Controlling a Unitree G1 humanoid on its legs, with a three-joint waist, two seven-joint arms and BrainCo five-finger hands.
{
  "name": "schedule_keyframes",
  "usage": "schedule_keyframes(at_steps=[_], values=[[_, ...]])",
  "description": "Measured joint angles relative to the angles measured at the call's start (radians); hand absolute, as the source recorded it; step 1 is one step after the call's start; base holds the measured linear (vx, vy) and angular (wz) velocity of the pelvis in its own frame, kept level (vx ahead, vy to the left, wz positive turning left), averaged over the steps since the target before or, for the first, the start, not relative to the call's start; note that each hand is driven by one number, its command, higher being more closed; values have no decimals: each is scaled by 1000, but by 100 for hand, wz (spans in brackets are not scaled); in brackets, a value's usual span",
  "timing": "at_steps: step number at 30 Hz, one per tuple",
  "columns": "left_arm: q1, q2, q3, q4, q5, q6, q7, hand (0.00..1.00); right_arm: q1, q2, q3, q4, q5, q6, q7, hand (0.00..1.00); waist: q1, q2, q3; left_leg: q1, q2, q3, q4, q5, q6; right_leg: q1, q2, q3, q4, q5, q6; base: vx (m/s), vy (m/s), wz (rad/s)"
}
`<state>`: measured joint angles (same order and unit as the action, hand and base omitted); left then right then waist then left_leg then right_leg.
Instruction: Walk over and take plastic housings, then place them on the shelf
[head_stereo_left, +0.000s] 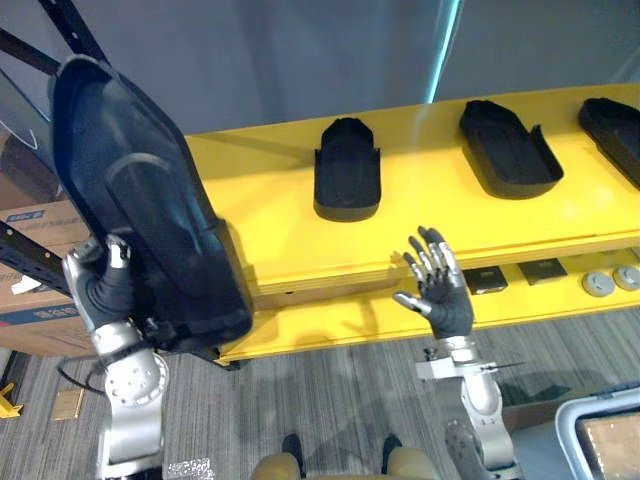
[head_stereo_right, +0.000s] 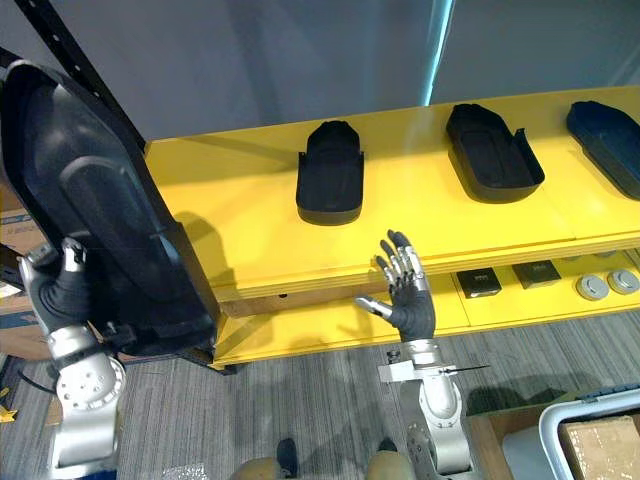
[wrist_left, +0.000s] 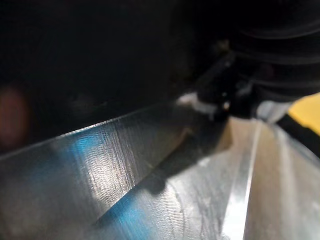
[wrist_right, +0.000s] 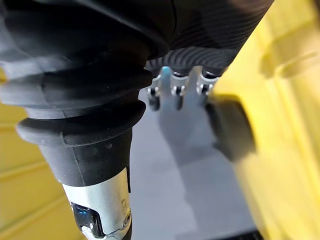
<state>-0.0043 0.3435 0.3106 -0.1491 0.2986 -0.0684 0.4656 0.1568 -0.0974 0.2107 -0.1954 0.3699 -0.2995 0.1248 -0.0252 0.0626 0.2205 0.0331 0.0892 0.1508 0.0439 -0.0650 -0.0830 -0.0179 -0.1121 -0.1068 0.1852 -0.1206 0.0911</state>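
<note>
Silver-grey arms (head_stereo_left: 130, 400) carry dark ribbed-covered hands (head_stereo_left: 447, 300) with silver, dark-tipped fingers (head_stereo_left: 437, 262).

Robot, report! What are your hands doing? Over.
Left hand grips big black housing, held up. Right hand open, holding nothing. Three housings sit on yellow shelf.

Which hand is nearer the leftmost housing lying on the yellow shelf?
Right. The right hand is open at the shelf's front edge near that housing; the left hand grips a large housing off the shelf's left end.
</note>
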Motion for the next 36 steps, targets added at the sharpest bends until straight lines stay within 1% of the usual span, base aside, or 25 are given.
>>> schedule_keyframes(at_steps=[1,2,4,5,6,8,10,11,14,15,16,17,18,20,22,24,25,27,30,32,33,36], values=[[-49,50,0,94,4,25,0,100,-2,-7,19,0,0,5,9,0,-3,1,1,-2,-4,3,-2,1,1,-9,-6,3,6,0,0,-44,41,-6],[-73,75,0,148,1,34,0,100,-4,-12,31,0,0,13,12,0,-6,2,1,-2,-6,7,-2,1,1,-14,-8,7,10,-1,1,-22,38,-15],[-149,159,1,344,-33,73,-4,100,-2,-35,66,0,-1,53,31,0,-19,2,1,-2,-11,27,-2,4,1,-35,-10,32,35,-3,5,21,24,-25],[-167,173,0,381,-49,81,-9,100,-1,-41,70,0,-1,62,34,0,-24,3,1,-2,-13,28,-2,6,2,-36,-11,36,38,-2,6,41,20,-18],[-199,192,-1,441,-68,98,-15,100,0,-57,78,0,-1,74,38,0,-37,3,2,-2,-16,28,-2,7,4,-40,-13,41,40,-1,7,32,15,-6],[-244,214,-1,520,-102,108,-26,100,2,-76,85,0,0,83,49,0,-45,7,4,-2,-17,34,-1,7,4,-57,-13,55,56,-1,8,24,12,-14],[-291,225,-1,593,-142,128,-46,100,2,-91,87,0,1,84,51,0,-46,20,11,-3,-16,52,-2,7,4,-70,-12,66,69,-1,8,16,-2,-22],[-319,228,-3,647,-172,138,-59,100,2,-108,88,0,1,88,53,0,-55,33,18,-4,-17,54,-2,11,9,-76,-12,79,72,-1,8,15,-7,-20],[-353,229,-16,684,-214,144,-92,100,-5,-128,112,-8,11,91,51,0,-77,51,38,-23,-21,53,-2,27,13,-106,-15,83,92,-2,5,-5,-15,-4],[-362,229,-18,684,-214,145,-97,100,-5,-131,119,-14,16,93,50,0,-80,51,48,-23,-21,53,-2,29,12,-109,-13,83,98,-4,3,-55,-49,0],[-373,229,-20,685,-214,145,-102,100,-4,-132,133,-32,30,105,48,0,-90,52,60,-29,-20,52,-1,30,10,-122,-13,83,114,-13,1,-55,-40,1],[-375,229,-20,685,-213,145,-103,100,-4,-133,142,-38,33,107,48,0,-96,52,64,-33,-20,52,-1,30,10,-129,-13,83,121,-16,0,-56,-33,-2],[-385,228,-27,688,-214,154,-106,100,-2,-132,158,-53,49,109,48,0,-99,50,77,-35,-19,54,0,32,7,-144,-14,88,143,-28,0,-48,-37,-4],[-389,228,-44,689,-215,167,-115,100,4,-134,170,-72,49,109,48,0,-99,50,84,-37,-18,56,-1,33,5,-158,-15,91,167,-40,-5,-47,-50,-4],[-388,225,-50,690,-217,182,-124,100,7,-136,188,-98,48,109,48,0,-98,52,92,-42,-19,67,-1,34,4,-188,-19,105,202,-65,-7,-51,-55,-7],[-389,225,-50,690,-220,189,-126,100,6,-140,206,-113,48,111,47,0,-98,57,95,-56,-20,79,0,35,3,-216,-21,109,224,-73,-8,-43,-45,-9],[-389,224,-50,690,-219,203,-130,100,7,-144,212,-116,48,115,46,0,-99,57,96,-62,-21,83,1,35,2,-231,-22,113,238,-77,-9,-27,-41,-6],[-389,219,-50,690,-219,226,-136,100,12,-151,214,-117,48,124,45,0,-99,61,100,-67,-23,94,1,35,2,-248,-23,120,254,-80,-9,-12,-29,-9],[-393,219,-49,690,-220,263,-143,100,18,-162,214,-131,48,131,43,0,-98,66,124,-69,-27,111,4,35,2,-267,-26,136,280,-80,-8,-6,-16,-10],[-398,223,-48,690,-220,275,-148,100,30,-175,215,-149,48,134,43,0,-97,69,129,-70,-31,114,4,35,2,-274,-31,139,288,-88,-6,0,0,0],[-398,235,-47,690,-220,292,-149,100,34,-177,214,-152,48,135,43,0,-97,68,130,-70,-33,120,4,35,2,-279,-34,139,296,-93,-7,0,0,0],[-397,253,-32,690,-220,304,-159,100,44,-184,213,-152,48,135,43,0,-97,70,139,-70,-34,127,5,34,2,-284,-37,140,308,-98,-8,0,0,0]])
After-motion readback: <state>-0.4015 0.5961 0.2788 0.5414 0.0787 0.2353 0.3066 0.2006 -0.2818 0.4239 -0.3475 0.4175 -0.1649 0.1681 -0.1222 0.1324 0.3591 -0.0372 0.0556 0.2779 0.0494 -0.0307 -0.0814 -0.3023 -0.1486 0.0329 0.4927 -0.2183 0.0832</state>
